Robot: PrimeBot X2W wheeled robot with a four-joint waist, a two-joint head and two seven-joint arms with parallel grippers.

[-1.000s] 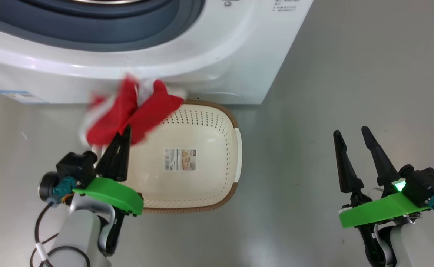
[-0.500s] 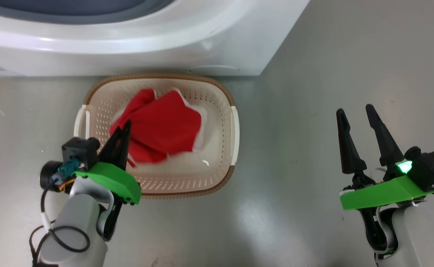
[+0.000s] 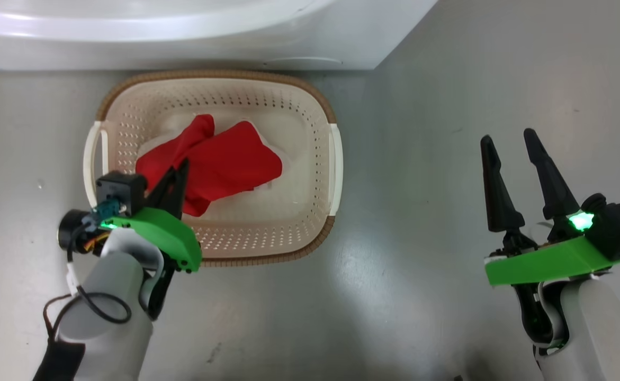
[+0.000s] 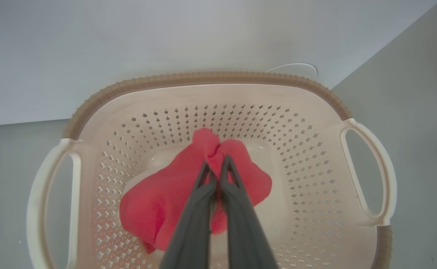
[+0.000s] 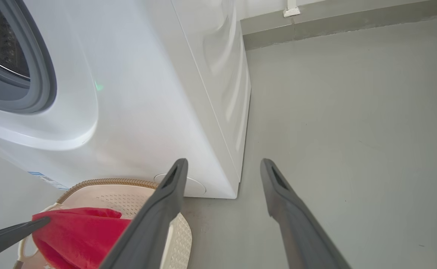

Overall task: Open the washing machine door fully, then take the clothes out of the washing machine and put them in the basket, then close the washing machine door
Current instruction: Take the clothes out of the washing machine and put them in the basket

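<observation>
Grey floor (image 3: 421, 159) carries a cream basket (image 3: 310, 100) just ahead of the left pincer (image 3: 183, 168), near the white washing machine (image 3: 182, 32). Red clothes (image 3: 230, 164) lie inside it, clamped between that pincer's tips. Well aside, the right pincer (image 3: 507, 136) stands apart, empty.

- clothes (image 3: 219, 164): bright red, with a white edge along the right of the heap.
- basket (image 3: 310, 132): cream, its walls patterned with rows of small holes; brown ribbed rim; whiter handles.
- washing machine (image 5: 147, 93): glossy white; grey ring (image 5: 43, 74) at the upper left of the right wrist view; small blue label (image 5: 46, 180).
- floor (image 3: 421, 159): plain grey.
- left gripper (image 3: 182, 166) and right gripper (image 3: 508, 137): black fingers, each on a bright green mount (image 3: 548, 264).
</observation>
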